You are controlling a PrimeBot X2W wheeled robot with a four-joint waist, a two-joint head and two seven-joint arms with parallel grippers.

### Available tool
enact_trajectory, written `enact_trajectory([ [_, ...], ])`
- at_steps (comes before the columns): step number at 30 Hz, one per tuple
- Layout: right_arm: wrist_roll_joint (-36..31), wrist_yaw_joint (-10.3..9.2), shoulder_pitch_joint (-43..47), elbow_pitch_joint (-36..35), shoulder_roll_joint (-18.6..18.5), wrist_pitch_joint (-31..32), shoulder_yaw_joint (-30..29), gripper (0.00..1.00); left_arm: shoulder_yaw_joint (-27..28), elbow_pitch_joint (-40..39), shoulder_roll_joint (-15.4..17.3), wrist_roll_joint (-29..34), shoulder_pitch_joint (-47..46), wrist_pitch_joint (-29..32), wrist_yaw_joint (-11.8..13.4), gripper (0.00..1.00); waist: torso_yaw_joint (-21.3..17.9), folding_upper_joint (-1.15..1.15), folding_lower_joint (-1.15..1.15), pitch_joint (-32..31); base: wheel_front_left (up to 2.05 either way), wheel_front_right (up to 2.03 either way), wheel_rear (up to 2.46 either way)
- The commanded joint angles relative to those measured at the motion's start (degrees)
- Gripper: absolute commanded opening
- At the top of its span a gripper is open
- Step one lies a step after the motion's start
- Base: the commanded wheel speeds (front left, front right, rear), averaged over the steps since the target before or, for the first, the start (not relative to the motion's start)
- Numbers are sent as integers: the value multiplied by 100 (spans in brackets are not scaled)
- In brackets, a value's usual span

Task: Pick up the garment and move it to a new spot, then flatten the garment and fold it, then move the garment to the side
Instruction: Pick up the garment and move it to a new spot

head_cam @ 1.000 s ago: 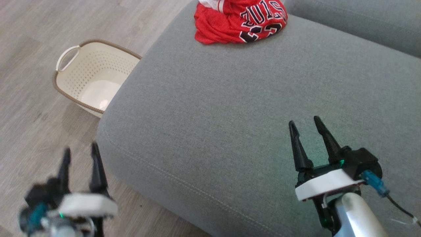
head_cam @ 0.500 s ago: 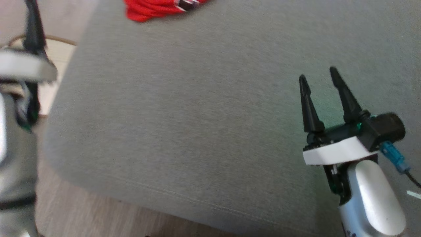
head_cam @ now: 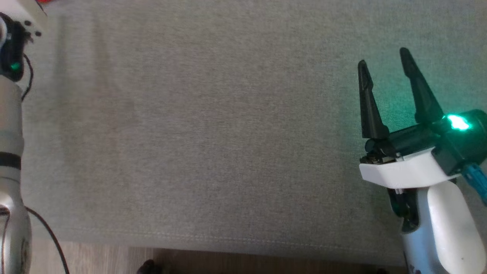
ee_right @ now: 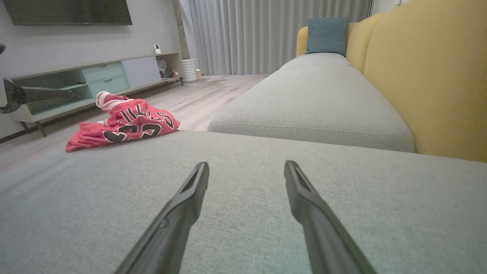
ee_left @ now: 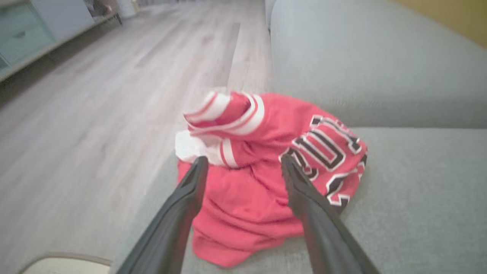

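The garment (ee_left: 251, 201) is a crumpled red jersey with black, white-edged lettering, heaped near the edge of the grey sofa seat (ee_left: 418, 198). In the left wrist view my left gripper (ee_left: 244, 160) hovers just short of the garment, open, its two fingers framing the heap with nothing between them. In the head view that arm's silver forearm (head_cam: 11, 160) runs up the left edge. My right gripper (head_cam: 384, 59) stands open over bare cushion at the right. From the right wrist view the garment (ee_right: 121, 127) lies far off to the left of my right gripper (ee_right: 246, 165).
A cream basket rim (ee_left: 57, 262) shows low beside the sofa. A second seat cushion (ee_right: 315, 102), a yellow backrest (ee_right: 430, 76) and a blue pillow (ee_right: 327, 34) lie beyond. A low cabinet (ee_right: 95, 80) stands across the wooden floor (ee_left: 95, 114).
The head camera's view has swung right, so the garment and basket have slid off to its left. My left arm has moved up the left edge toward the garment. Both grippers stay open.
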Motion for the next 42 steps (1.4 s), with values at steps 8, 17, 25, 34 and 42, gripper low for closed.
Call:
enact_trajectory([
  [8, -252, 37, 244, -867, 13, 203, 163, 100, -460, 658, 542, -1150, -187, 625, -33, 100, -309, 0, -1, 418, 0, 0, 0],
  [17, -374, 37, 347, -1286, 13, 336, 196, 100, -893, 839, 793, -1663, -237, 407, -33, 100, -316, 0, -1, 506, 0, 0, 0],
  [25, -486, 37, 493, -1434, 13, 433, 178, 100, -1151, 1168, 874, -1691, -473, -417, -34, 100, -311, 0, -1, 471, 0, 0, 0],
  [34, -509, 37, 510, -1559, 13, 460, 243, 100, -1590, 1457, 957, -1840, -756, -619, -34, 100, -415, 0, -1, 651, 0, 0, 0],
  [42, -511, 37, 463, -1561, 13, 427, 160, 100, -1939, 1588, 1005, -1954, -879, -681, -34, 0, -429, 0, -1, 722, 0, 0, 0],
])
